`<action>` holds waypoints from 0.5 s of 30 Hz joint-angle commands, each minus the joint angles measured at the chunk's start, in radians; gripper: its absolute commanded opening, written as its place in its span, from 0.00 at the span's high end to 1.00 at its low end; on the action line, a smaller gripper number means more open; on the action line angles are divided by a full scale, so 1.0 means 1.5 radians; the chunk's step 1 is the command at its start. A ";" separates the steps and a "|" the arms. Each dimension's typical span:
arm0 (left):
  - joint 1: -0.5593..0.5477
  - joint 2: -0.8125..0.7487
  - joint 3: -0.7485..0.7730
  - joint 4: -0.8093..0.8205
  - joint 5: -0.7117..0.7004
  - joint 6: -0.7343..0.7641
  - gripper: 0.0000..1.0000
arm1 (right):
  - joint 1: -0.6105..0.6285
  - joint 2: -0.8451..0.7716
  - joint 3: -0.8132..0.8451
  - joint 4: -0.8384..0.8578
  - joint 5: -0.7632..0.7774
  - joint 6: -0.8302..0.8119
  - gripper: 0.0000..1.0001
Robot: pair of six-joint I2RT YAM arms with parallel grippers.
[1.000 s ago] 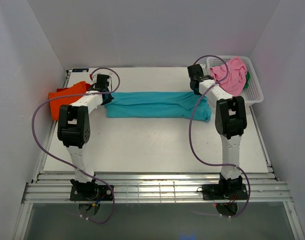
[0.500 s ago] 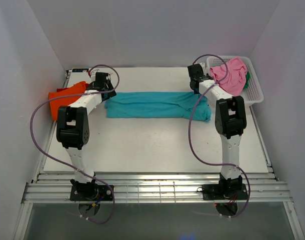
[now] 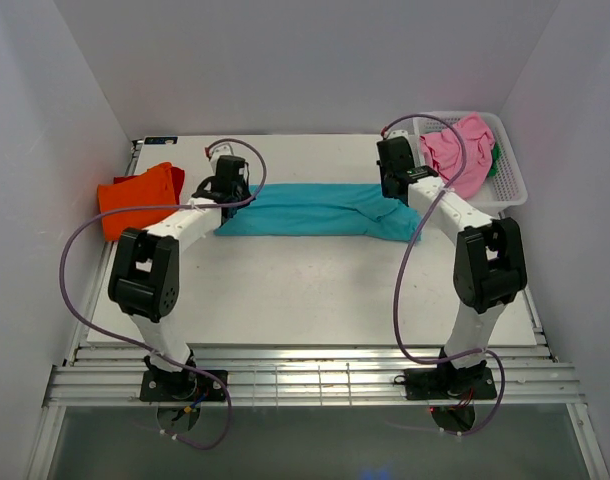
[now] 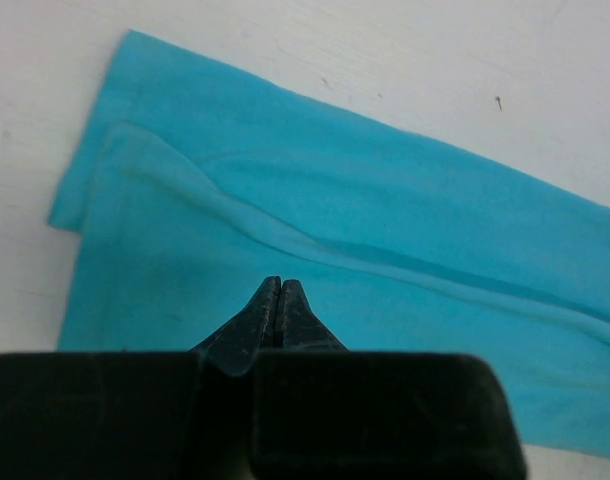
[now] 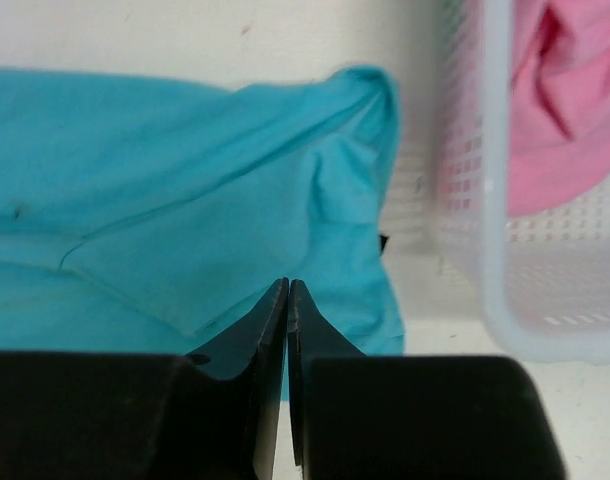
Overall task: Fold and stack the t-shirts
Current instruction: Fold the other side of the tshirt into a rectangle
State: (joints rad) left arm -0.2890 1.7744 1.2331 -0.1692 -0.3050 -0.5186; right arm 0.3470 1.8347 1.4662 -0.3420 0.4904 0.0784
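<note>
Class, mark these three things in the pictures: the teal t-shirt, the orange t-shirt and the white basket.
teal t-shirt (image 3: 315, 208), top view, middle of the folded strip.
orange t-shirt (image 3: 135, 200), top view, centre of the cloth.
white lattice basket (image 3: 512, 178), top view, right-hand wall.

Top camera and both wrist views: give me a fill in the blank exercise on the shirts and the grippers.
The long folded shirt lying across the table is ____ in colour.
The draped shirt on the white basket is ____.
The orange shirt lies near the table's ____ edge.
The left gripper and right gripper both have their jaws ____.
Missing words: teal; pink; left; shut.
</note>
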 commanded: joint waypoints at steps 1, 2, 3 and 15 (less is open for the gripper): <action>-0.007 0.029 -0.004 0.016 0.050 -0.024 1.00 | 0.021 0.004 -0.030 -0.008 -0.059 0.016 0.92; -0.009 0.036 -0.004 0.017 0.054 -0.025 1.00 | 0.022 0.006 -0.037 -0.009 -0.063 0.017 0.92; -0.011 0.042 -0.004 0.020 0.057 -0.026 1.00 | 0.024 0.010 -0.042 -0.007 -0.066 0.019 0.92; -0.019 0.124 0.039 0.015 0.079 -0.009 1.00 | 0.029 0.061 -0.066 -0.015 -0.109 0.036 0.92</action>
State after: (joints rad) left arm -0.3138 1.9671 1.2472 -0.1547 -0.1951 -0.5423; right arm 0.3904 1.9079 1.3705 -0.3660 0.3550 0.1139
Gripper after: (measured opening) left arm 0.018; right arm 0.079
